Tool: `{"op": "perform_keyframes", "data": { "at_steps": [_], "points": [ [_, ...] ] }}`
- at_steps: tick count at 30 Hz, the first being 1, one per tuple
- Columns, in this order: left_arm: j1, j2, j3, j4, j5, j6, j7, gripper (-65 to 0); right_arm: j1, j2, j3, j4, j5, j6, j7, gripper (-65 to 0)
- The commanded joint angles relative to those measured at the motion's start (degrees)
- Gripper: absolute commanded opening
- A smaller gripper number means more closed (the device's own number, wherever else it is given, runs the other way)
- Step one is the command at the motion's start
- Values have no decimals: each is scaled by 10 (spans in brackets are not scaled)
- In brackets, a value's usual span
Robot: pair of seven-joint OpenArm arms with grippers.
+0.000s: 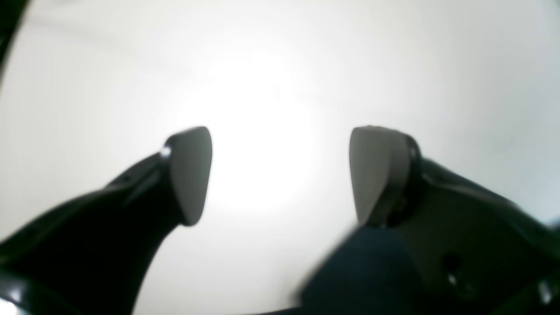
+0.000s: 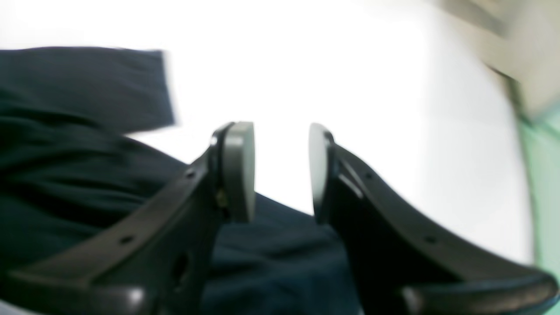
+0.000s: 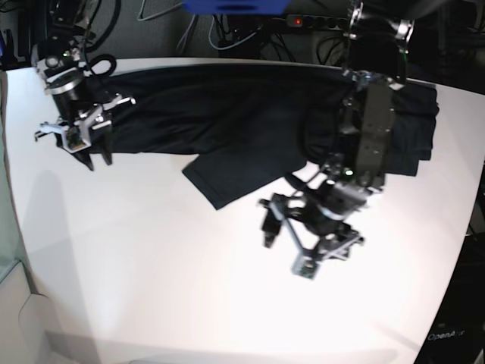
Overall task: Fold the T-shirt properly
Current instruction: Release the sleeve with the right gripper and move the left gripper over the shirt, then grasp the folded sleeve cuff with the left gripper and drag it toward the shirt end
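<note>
The T-shirt [image 3: 242, 114] is a dark garment spread in wrinkles across the far part of the white table [image 3: 151, 265], with one sleeve [image 3: 220, 178] pointing toward the front. My right gripper [image 3: 92, 155] hangs at the shirt's left end. Its wrist view shows the right gripper [image 2: 280, 170] open, bright table between the pads, dark T-shirt [image 2: 65, 144] below and to the left. My left gripper [image 3: 284, 244] stands over bare table just in front of the shirt's right half. The left gripper [image 1: 284, 175] is wide open and empty, with a blurred patch of T-shirt [image 1: 358, 271] under its right finger.
Cables and a power strip [image 3: 303, 19] run along the back behind the table. A pale green surface [image 2: 542, 175] borders the table at its left edge. The table's right edge curves away near the left arm's base [image 3: 379, 45].
</note>
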Motion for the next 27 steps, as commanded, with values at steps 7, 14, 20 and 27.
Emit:
{"op": "perform_keyframes", "data": {
  "at_steps": [7,14,20,27],
  "points": [
    [-49,48,187,-99,1,5,3,-183,76,9,183,-81,18,40,16,-430],
    [-45,83,249,-218,41,5,-2,-184,105,9,287,-121,18,40,16,-429],
    [-34,111,248,-290,90,5,-29,-184,100,9,300,-120,18,40,16,-431],
    [-33,119,245,-338,89,5,-51,-184,104,1,336,-120,18,40,16,-431]
  ]
}}
